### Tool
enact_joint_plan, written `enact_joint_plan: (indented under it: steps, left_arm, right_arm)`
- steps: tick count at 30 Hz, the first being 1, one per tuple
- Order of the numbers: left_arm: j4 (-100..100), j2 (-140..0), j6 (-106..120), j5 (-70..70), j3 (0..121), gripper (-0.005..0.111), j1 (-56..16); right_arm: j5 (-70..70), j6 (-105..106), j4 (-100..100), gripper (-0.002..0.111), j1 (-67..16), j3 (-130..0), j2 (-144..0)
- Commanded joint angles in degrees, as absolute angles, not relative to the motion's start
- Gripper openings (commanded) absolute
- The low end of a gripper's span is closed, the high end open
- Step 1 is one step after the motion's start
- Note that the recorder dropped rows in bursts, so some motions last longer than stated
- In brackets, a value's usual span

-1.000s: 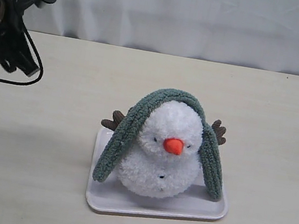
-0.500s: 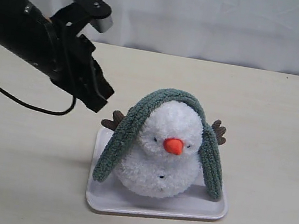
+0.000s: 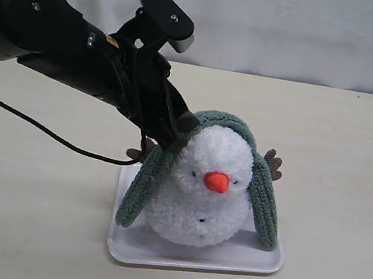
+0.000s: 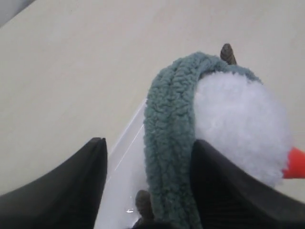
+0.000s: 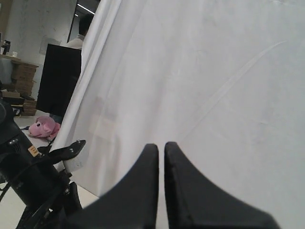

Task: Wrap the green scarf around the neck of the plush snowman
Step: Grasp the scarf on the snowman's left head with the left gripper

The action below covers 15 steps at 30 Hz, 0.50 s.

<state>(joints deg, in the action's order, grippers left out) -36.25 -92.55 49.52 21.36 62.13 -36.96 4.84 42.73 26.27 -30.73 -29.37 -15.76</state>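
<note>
The plush snowman [image 3: 206, 193] stands upright on a white tray [image 3: 153, 252], orange nose facing front. The green scarf [image 3: 149, 169] lies draped over the top of its head, with one end hanging down each side to the tray; the neck is bare. My left gripper [image 3: 172, 137] is at the left side of the head. In the left wrist view it [image 4: 148, 142] is open, its jaws straddling the scarf's [image 4: 171, 124] hanging strand, one finger against the white head [image 4: 238, 124]. My right gripper [image 5: 161, 145] is shut on nothing, facing a white curtain, outside the exterior view.
The tray sits on a pale table [image 3: 31, 214] with a white curtain [image 3: 298, 29] behind it. A black cable [image 3: 31, 124] trails from the left arm across the table. Brown corduroy arms [image 3: 273, 163] stick out behind the scarf. A pink plush [image 5: 43, 128] lies far off.
The left arm has swung in from the far left corner to the snowman's head, bringing its open jaws around the scarf's left strand. Snowman and scarf have not moved.
</note>
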Motion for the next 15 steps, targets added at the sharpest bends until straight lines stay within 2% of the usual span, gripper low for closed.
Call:
enact_joint_plan:
  steps: [1, 3, 5, 13, 15]
  left_arm:
    - [-37.2, -94.5, 49.7, 19.1, 61.9, 0.051, -37.4]
    - [-37.2, -95.0, 49.7, 17.9, 61.9, 0.049, -37.4]
    - [-37.2, -95.4, 49.6, 17.0, 61.9, 0.041, -37.4]
    - [-37.2, -95.6, 49.6, 15.1, 61.9, 0.001, -37.4]
    - [-37.9, -95.6, 49.2, 14.0, 61.9, 0.000, -37.4]
  right_arm:
    - [4.6, 43.2, 25.8, 0.004, -30.8, -29.2, -15.6]
    - [4.6, 43.2, 25.8, 0.004, -30.8, -29.2, -15.6]
    - [4.6, 43.2, 25.8, 0.004, -30.8, -29.2, -15.6]
    - [4.6, 43.2, 25.8, 0.004, -30.8, -29.2, -15.6]
    - [4.6, 43.2, 25.8, 0.004, -30.8, -29.2, -15.6]
